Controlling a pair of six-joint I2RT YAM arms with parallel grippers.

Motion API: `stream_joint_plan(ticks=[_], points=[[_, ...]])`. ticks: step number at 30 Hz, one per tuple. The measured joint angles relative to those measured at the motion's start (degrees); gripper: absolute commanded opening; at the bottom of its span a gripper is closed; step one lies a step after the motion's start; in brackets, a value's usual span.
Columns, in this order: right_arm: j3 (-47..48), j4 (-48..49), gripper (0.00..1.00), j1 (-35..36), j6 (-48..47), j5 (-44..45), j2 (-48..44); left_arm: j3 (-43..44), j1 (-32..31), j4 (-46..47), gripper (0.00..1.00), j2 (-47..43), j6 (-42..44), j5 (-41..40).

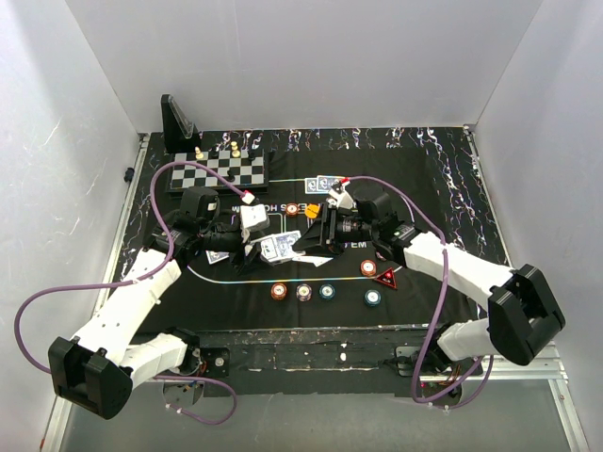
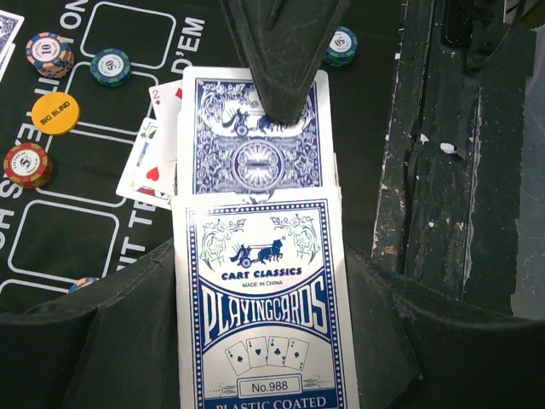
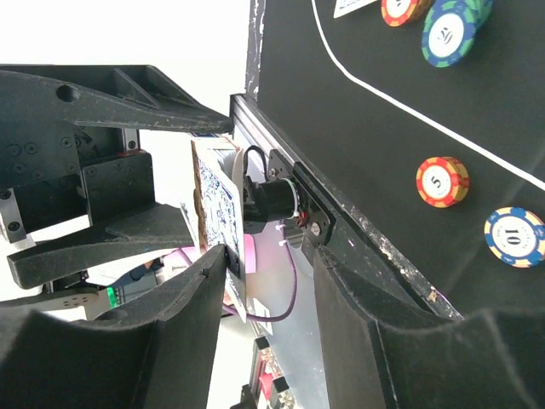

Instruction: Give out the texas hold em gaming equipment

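A black poker mat [image 1: 443,188] with white lettering covers the table. A black-and-white chessboard [image 1: 219,171] with a few pieces lies at its far left corner. The two arms meet over the middle of the mat.

The left gripper [image 2: 264,290] is clamped on a blue-and-white card box [image 2: 260,341], one finger against each long side. A blue-backed card [image 2: 251,145] sticks out of the box's far end. The right gripper [image 3: 271,256] faces it with its fingers apart, one on each side of the card's thin edge. One finger lies over the card's back and the other stands clear of it.

Beside the box show face-up cards [image 2: 153,162], among them a red two and a jack; whether they lie on the mat cannot be told. Two more cards [image 1: 325,183], backs up, lie near the mat's far edge.

Three poker chips [image 1: 303,291] sit in a row near the front edge, with a fourth to their right. The red triangular marker [image 1: 386,279] lies just beyond that fourth chip. A yellow disc [image 2: 55,112] marked "big blind" lies among other chips.
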Motion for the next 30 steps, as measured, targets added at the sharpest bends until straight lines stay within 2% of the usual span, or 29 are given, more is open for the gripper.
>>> stream_joint_plan(ticks=[8,10,12,16,23,30], points=[[-0.7,-1.9,0.5,-2.8,-0.3,0.2,-3.1,0.0,0.0,1.2,0.25,0.0,-0.5,0.1],[-0.7,-2.1,0.55,-3.1,-0.5,0.3,-3.9,0.0,0.0,1.4,0.25,0.0,-0.6,0.1],[-0.7,-2.4,0.65,-3.2,-0.5,0.5,-4.5,0.0,0.0,1.4,0.25,0.0,-0.7,0.2],[-0.2,-2.8,0.66,-3.1,-0.4,0.4,-4.9,0.0,0.0,1.5,0.25,0.0,-0.8,0.2],[3.1,-1.6,0.55,-0.6,-0.1,0.2,-0.5,0.0,0.0,1.5,0.25,0.0,-1.0,0.2],[3.1,-1.6,0.39,0.3,0.0,0.3,0.9,0.0,0.0,1.6,0.25,-0.1,-1.0,0.2]])
